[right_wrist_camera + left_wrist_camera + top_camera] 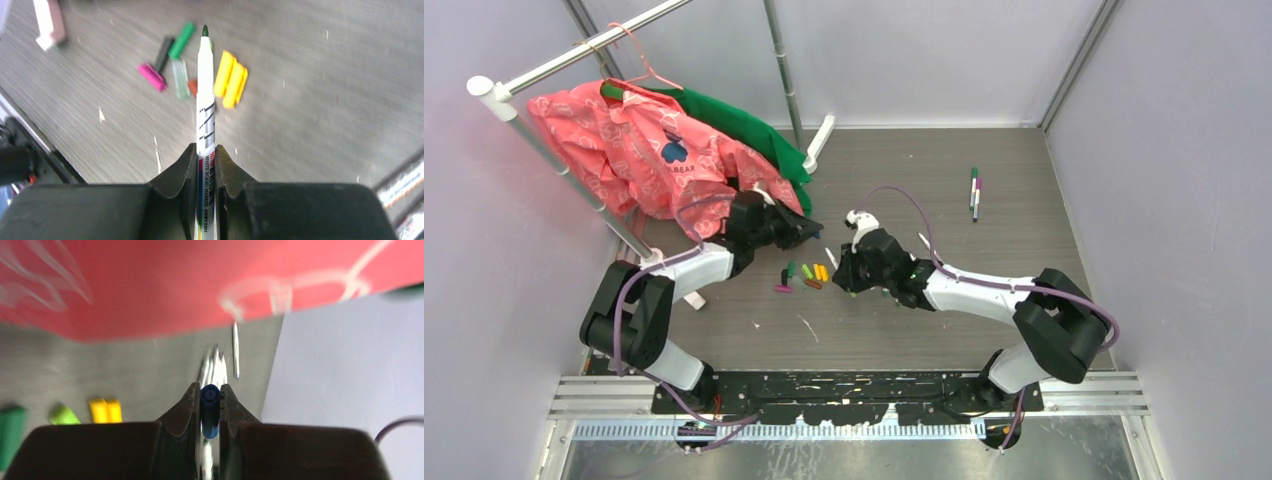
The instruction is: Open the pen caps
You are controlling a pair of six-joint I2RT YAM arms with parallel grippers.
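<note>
We see the left gripper clenched on a short blue plastic pen cap, pinched between both fingers with its round end facing out past the tips. The right gripper is clamped around a long white whiteboard-marker barrel; its dark green tip is bare and points away from the fingers. Blue cap and barrel are apart, one per gripper.

Just beyond the marker tip a cluster of loose pen caps lies on the grey wood-grain table: two yellow caps side by side, an orange one partly hidden behind the barrel, a pale green one, a magenta cap, a dark cap and a green cap. From the top, the cluster sits close to both grippers.

Two more pens with coloured far ends lie side by side, well apart at far right. A pink patterned shirt and a green garment hang on a rail at far left, by the left arm.
</note>
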